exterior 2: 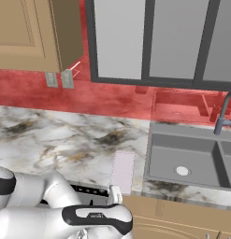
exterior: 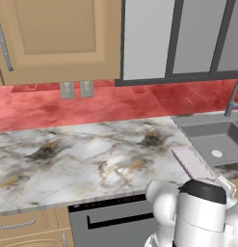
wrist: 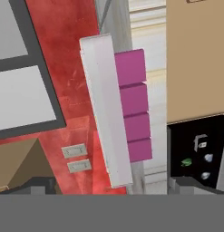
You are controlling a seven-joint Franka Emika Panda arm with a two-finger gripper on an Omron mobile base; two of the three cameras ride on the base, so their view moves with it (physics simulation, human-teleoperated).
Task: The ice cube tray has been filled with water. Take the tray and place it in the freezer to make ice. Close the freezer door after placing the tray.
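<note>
Hand view: gripper [wrist: 111, 189] spread wide and holding nothing, with the near end of the tray [wrist: 104, 113] lined up between the two tips. Cannot tell whether either tip is touching it yet.

Left base view: tray [exterior: 191, 163] lying flat on the table [exterior: 67, 159], close to the front edge and just beside the sink [exterior: 214, 126].

Judged step: the grasp, with the carry to the freezer not yet begun.

To do it well:
- Ease forward until the tray end sits well inside the jaws, not merely at the tips.
- Centre the slab between them before closing, so it is not nudged sideways toward the sink.
- Close slowly and firmly. A thin slab gripped at one end will likely want to droop.
- Lift straight up and keep it level, since it is said to be full of water.
- Avoid quick wrist turns and swing away gently.

Count:
- One tray.
- Four magenta cells [wrist: 133, 104] in a row along its side in the hand view.
- Two sockets [exterior: 76, 89] side by side on the red wall.
- One sink.
- One tap [exterior 2: 223, 114].
- One gripper with two finger tips.
</note>
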